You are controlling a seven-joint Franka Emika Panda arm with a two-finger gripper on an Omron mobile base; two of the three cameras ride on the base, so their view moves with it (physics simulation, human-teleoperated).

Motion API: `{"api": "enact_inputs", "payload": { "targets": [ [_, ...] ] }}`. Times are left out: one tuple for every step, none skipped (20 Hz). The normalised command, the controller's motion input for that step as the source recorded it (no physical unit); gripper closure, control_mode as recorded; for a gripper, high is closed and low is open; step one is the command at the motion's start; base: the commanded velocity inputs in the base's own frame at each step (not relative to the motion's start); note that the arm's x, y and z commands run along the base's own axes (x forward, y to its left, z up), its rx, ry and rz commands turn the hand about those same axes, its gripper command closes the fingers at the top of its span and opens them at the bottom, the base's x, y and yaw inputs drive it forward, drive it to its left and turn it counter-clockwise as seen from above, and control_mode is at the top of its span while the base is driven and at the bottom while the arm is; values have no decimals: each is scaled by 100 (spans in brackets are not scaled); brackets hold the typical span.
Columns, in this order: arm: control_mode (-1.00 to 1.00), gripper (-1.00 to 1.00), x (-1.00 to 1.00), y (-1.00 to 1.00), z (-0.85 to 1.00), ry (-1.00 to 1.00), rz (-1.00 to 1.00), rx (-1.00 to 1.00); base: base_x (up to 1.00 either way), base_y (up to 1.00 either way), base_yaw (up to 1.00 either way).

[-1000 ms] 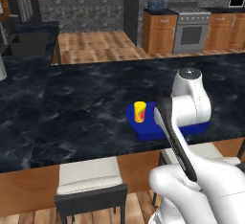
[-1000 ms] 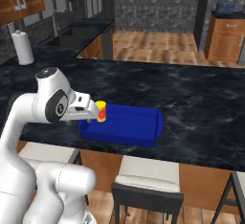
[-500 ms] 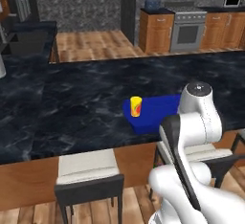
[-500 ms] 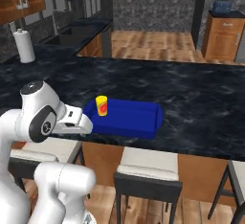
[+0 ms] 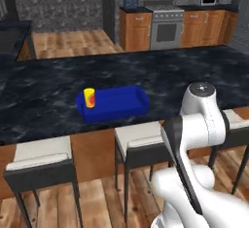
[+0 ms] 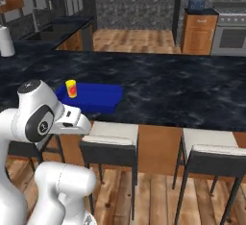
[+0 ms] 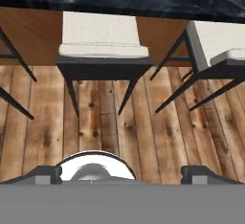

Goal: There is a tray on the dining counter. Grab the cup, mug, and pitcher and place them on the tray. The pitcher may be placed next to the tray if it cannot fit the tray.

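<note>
the cup (image 5: 89, 97) stands upright at one end inside the tray (image 5: 127, 106) on the dark surface (image 5: 48, 83), leaving room beside it for other vessels. the pincer (image 7: 122, 173), spread wide and empty, points down at floor and stools (image 7: 103, 50).

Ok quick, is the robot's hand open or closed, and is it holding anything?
Gripper: open, its fingers spread wide, holding nothing; it points down at the wooden floor by a stool.
</note>
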Motion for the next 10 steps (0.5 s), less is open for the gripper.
{"api": "enact_inputs", "payload": {
  "targets": [
    [100, -100, 0, 0, 0, 0, 0, 0, 39, -100, -10],
    [100, -100, 0, 0, 0, 0, 0, 0, 49, -100, -8],
    [100, -100, 0, 0, 0, 0, 0, 0, 54, -100, -4],
    [100, -100, 0, 0, 0, 0, 0, 0, 56, -100, -1],
    [100, -100, 0, 0, 0, 0, 0, 0, 59, -100, 0],
    [100, -100, 0, 0, 0, 0, 0, 0, 60, -100, 0],
    [100, -100, 0, 0, 0, 0, 0, 0, 62, -100, 0],
    [100, -100, 0, 0, 0, 0, 0, 0, 60, -100, 0],
    [100, -100, 0, 0, 0, 0, 0, 0, 60, -100, 0],
    [100, -100, 0, 0, 0, 0, 0, 0, 55, -100, 0]
  ]
}}
